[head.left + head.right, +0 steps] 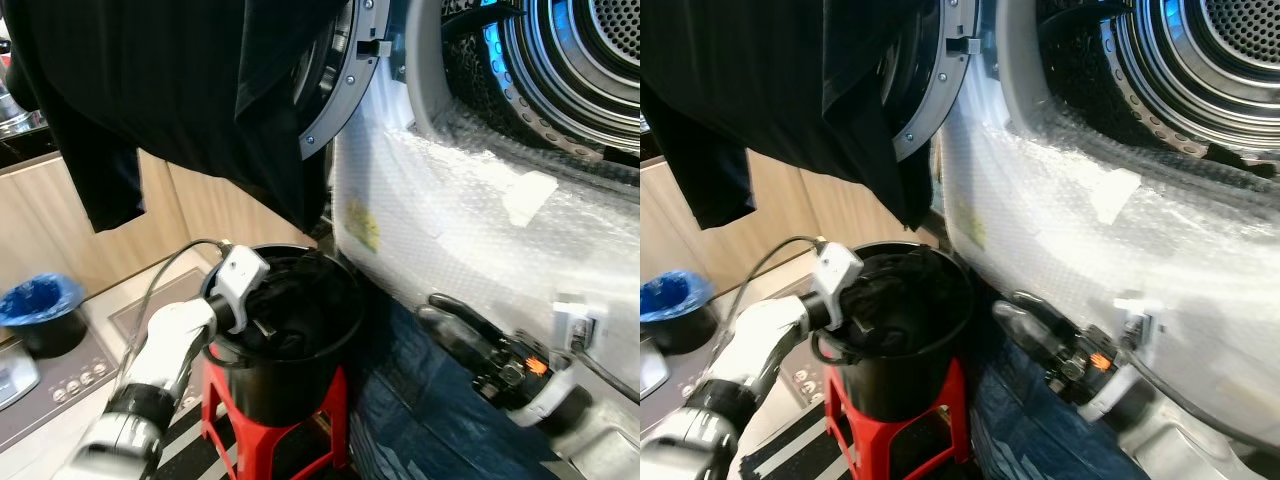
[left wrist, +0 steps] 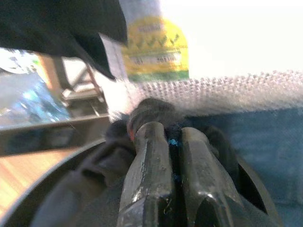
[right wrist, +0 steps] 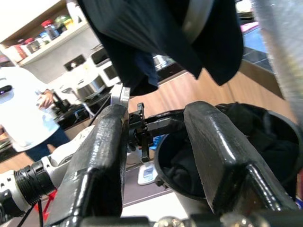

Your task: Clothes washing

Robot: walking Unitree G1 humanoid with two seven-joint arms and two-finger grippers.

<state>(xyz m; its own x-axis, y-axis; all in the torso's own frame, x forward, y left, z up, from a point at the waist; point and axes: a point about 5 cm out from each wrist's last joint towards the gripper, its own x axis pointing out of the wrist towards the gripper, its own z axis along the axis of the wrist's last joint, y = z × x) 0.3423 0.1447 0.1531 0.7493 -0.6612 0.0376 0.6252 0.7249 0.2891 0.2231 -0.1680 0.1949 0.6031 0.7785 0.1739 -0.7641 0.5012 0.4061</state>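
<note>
Left eye view showed us the left pincer point(image 1: 262, 325) reaching down into the black bucket point(image 1: 330, 345) on the red stool point(image 1: 262, 440), among the dark clothes point(image 1: 300, 300) piled inside, while a black garment point(image 1: 190, 90) hung over the open washer door point(image 1: 340, 80) above. We judged the step in hand to be picking laundry out of the bucket for loading into the drum point(image 1: 580, 60); the next move called for a lift clear of the rim, then a carry up and to the robot's right toward the drum opening. The right pincer point(image 1: 450, 325) hung low beside the bubble-wrapped front of the washer point(image 1: 450, 210), near the blue cloth on the floor. Left wrist view showed us its fingers point(image 2: 147, 179) nearly together, clenched on a fold of dark fabric inside the bucket. Right wrist view showed us its own two fingers point(image 3: 102, 156) spread wide and holding nothing, looking across at the bucket point(image 3: 165, 156) and the left arm; a person in a white top point(image 3: 19, 104) stood far behind by a counter.
</note>
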